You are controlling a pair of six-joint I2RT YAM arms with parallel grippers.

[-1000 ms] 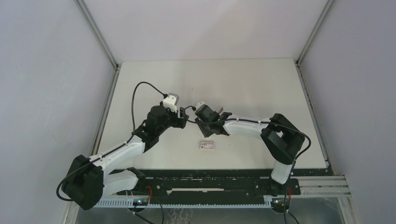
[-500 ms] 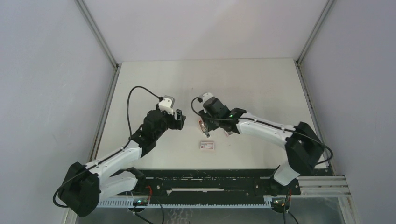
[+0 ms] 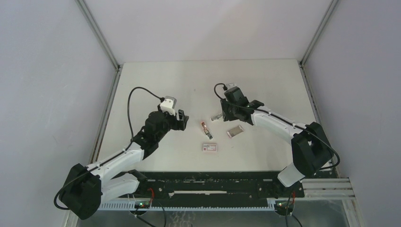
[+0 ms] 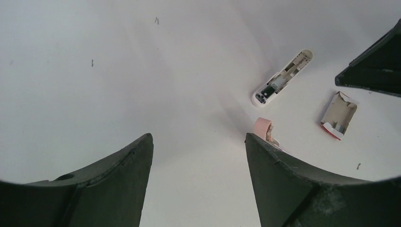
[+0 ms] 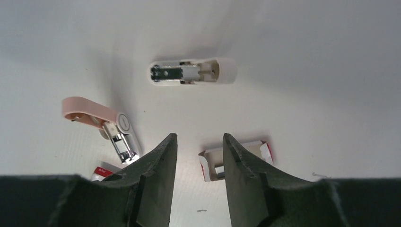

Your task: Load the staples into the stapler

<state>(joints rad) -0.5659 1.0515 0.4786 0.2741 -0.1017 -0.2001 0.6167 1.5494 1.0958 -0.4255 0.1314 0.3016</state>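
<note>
The stapler lies in two parts on the table. Its pink-handled part point(image 3: 205, 128) point(image 5: 101, 125) point(image 4: 264, 128) shows a metal channel. A white part point(image 3: 216, 116) point(image 5: 191, 72) point(image 4: 282, 78) lies apart from it. An opened cardboard tray with red ends point(image 3: 235, 131) point(image 4: 339, 115) holds a small grey piece, the staples point(image 5: 219, 170). My right gripper point(image 3: 226, 113) point(image 5: 198, 137) hovers open behind the tray, nothing between its fingers. My left gripper point(image 3: 183, 120) point(image 4: 198, 137) stands wide open and empty, left of the pink part.
A closed white box with a red label point(image 3: 209, 147) point(image 5: 101, 171) lies near the front, below the stapler. A loose staple point(image 5: 202, 210) lies on the table near the tray. Metal frame rails point(image 3: 108, 113) run along the table's sides.
My right gripper has opened wider and drawn back to the right and away from the centre, leaving the pink stapler part lying on the table. The left gripper has backed off slightly to the left.
</note>
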